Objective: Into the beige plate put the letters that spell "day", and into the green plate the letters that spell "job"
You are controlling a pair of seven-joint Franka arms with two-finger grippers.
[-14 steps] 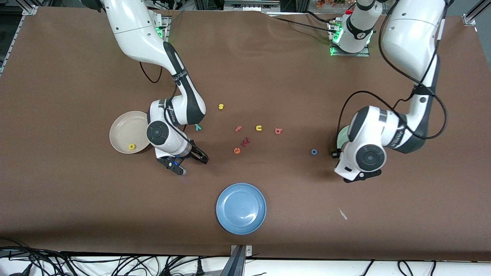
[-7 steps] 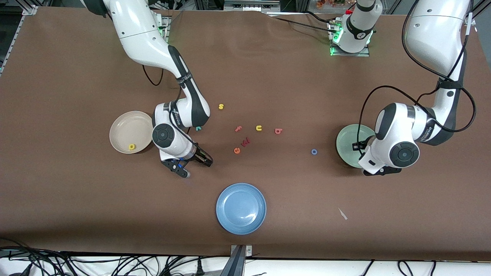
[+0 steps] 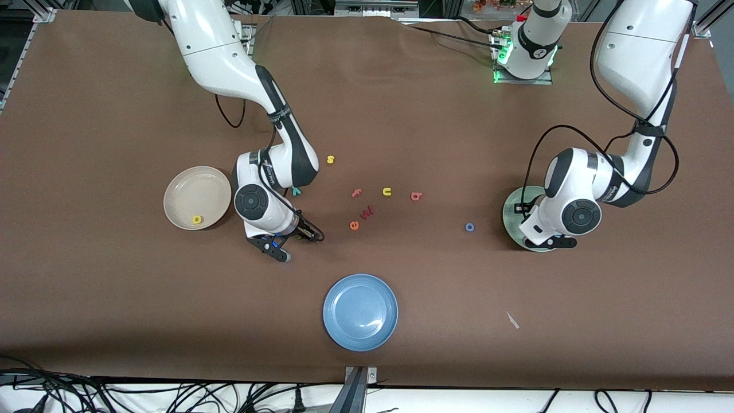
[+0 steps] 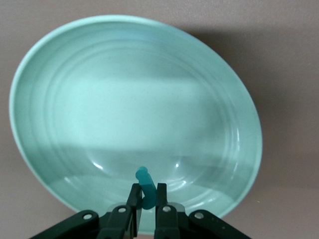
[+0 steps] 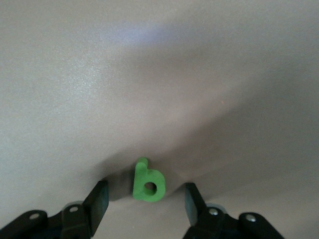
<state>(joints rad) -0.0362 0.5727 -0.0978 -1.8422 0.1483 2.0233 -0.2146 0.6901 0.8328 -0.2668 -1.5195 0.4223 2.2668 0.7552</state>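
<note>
My left gripper (image 4: 147,189) is shut on the teal hook-shaped "j" (image 4: 143,178) and hangs over the pale green plate (image 4: 134,94), (image 3: 510,213). My right gripper (image 3: 297,244) is down at the table beside the beige plate (image 3: 192,192), open, with the green "d" (image 5: 142,175) lying between its fingers (image 5: 100,195) and touching neither. The yellow "a" (image 3: 197,219) lies in the beige plate. The teal "y" (image 3: 296,191) shows beside the right wrist. The pinkish-red "b" (image 3: 417,196) and blue "o" (image 3: 469,227) lie on the table.
Loose letters lie mid-table: yellow "s" (image 3: 330,159), pink "f" (image 3: 356,193), yellow "u" (image 3: 387,191), red "w" (image 3: 368,211), orange "e" (image 3: 354,225). A blue plate (image 3: 360,311) sits nearer the front camera. A small white scrap (image 3: 512,320) lies toward the left arm's end.
The left hand came lower over the green plate, still holding the "j". The right gripper shifted slightly toward mid-table and its jaws have narrowed.
</note>
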